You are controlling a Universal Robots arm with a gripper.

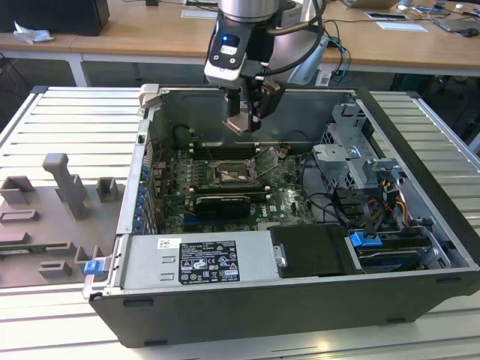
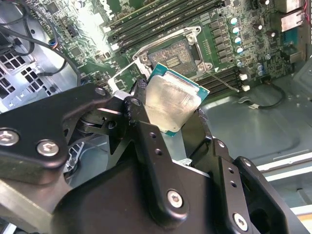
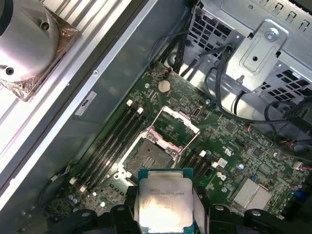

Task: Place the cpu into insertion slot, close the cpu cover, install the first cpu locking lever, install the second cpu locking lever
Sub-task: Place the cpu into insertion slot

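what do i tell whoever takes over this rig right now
Tool: shut on the cpu, held above the open computer case.
Insertion slot: empty, dark centre exposed, almost under the chip.
Cpu cover: swung up on its hinge, open.
Locking lever: a thin rod sticking out beside the slot, unlatched.
Done: cpu picked up and brought over the board.
Left: seat the cpu, close the cover, install both levers.
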